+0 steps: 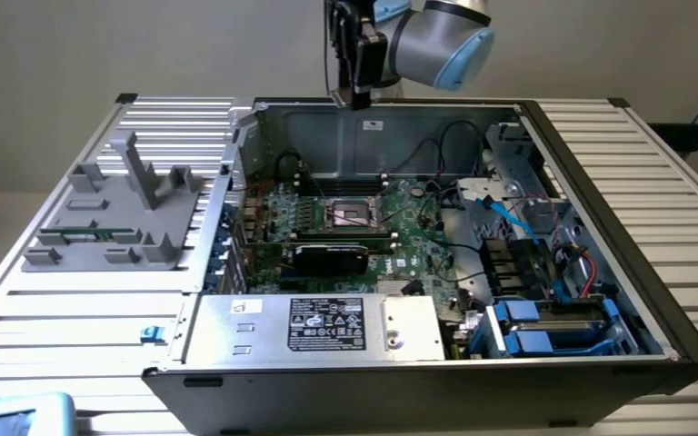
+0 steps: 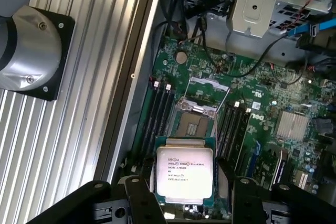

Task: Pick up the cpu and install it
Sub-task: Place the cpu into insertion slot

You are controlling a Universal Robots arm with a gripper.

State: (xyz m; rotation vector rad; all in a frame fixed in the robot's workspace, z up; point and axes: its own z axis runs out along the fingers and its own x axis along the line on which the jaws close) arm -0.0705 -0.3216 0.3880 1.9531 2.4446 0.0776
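Two points you cannot settle: exactly where the jaws meet the cpu [image 2: 185, 174], since the black fingers [image 2: 137, 199] run off the wrist view's frame; and the cpu in the exterior view, where the arm [image 1: 440, 41] is cut off at the top. The smaller print on the chip's lid is too fine to read.

You can see that the jaws are closed on the cpu, one finger at each side. It hangs clear of the motherboard [image 2: 262, 103], appearing just beside the socket [image 2: 197, 119] and touching neither. In the exterior view the jaws hang above the rear wall of the computer case [image 1: 385, 400]. The cpu is a flat square with a silver-grey metal lid bearing dark printed lines and a thin green border.

The socket stands open, metal frame raised, contact bed exposed. The computer case lies open on the ribbed worktop [image 1: 83, 318]; it holds the motherboard, a black expansion card [image 1: 337, 256], a labelled silver power supply [image 1: 313, 329] and blue drive caddies [image 1: 543, 329]. A grey fixture [image 1: 124, 213] stands on the worktop at the exterior view's left of the case.
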